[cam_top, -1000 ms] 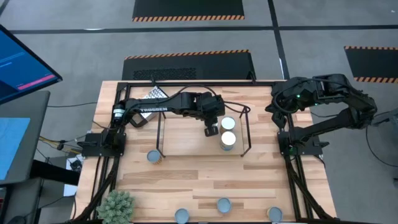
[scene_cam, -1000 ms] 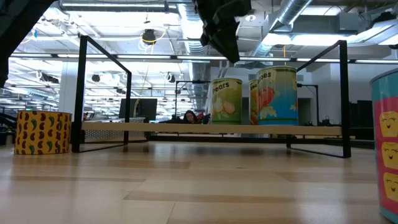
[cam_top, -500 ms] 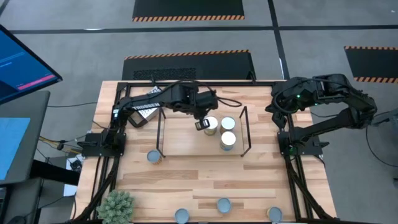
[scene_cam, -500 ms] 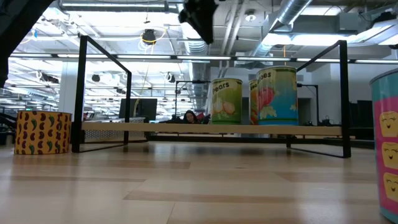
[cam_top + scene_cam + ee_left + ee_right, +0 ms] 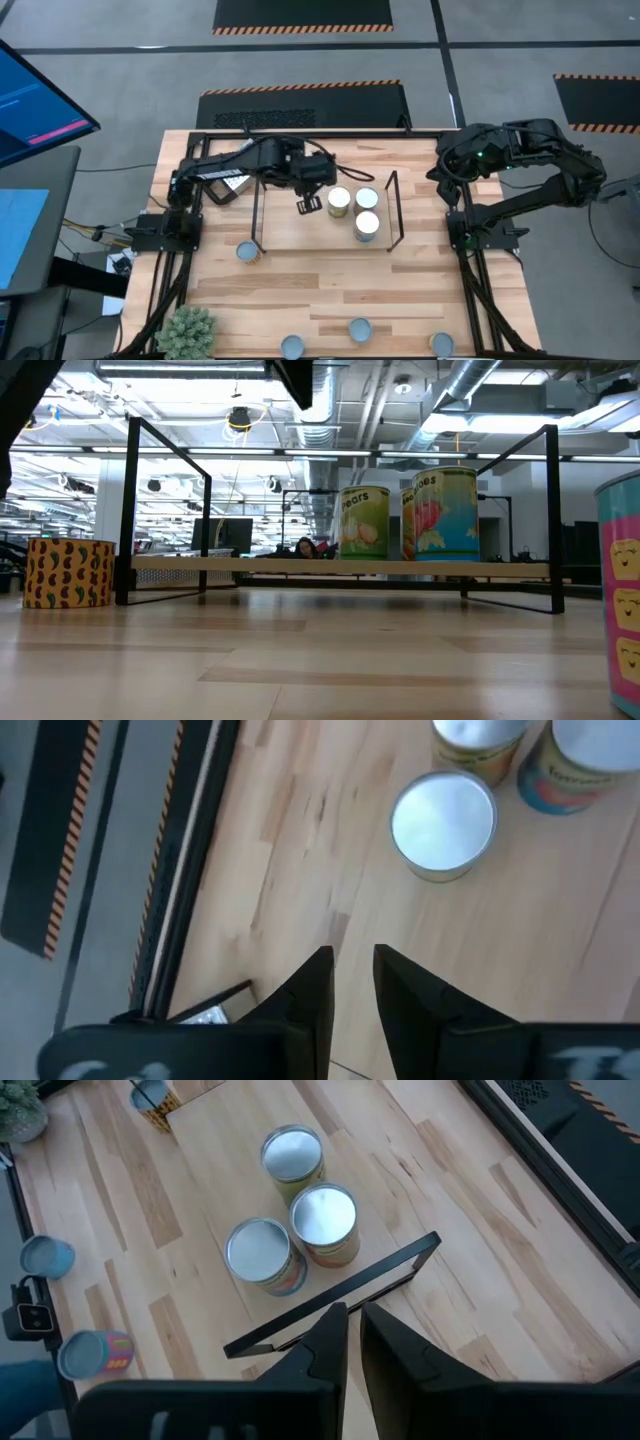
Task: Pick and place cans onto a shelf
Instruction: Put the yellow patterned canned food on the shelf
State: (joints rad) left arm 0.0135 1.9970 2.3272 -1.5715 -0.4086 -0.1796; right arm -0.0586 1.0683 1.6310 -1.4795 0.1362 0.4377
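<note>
Three cans stand upright on their bases close together on the shelf's wooden floor: one (image 5: 339, 201) nearest my left gripper, two (image 5: 367, 199) (image 5: 367, 224) beside it. The shelf (image 5: 258, 215) is a low frame of black rods. In the low view all three of these cans (image 5: 365, 523) (image 5: 445, 515) show inside the frame (image 5: 130, 510). My left gripper (image 5: 308, 203) (image 5: 353, 970) hangs above the shelf to the left of the cans, slightly open and holding nothing. My right gripper (image 5: 352, 1330) waits slightly open at the table's far right, high up.
More cans stand on the table: one (image 5: 247, 252) left of the shelf's near corner and three (image 5: 292, 346) (image 5: 359, 328) (image 5: 441, 343) along the near edge. A small plant (image 5: 188, 330) sits at the near left corner. A black frame (image 5: 300, 133) edges the table.
My left gripper has risen and drawn back toward the table's left edge, away from the cans on the shelf. The can that it stood over now shows uncovered. In the low view the gripper has climbed almost out of the picture's top. The cans have not moved.
</note>
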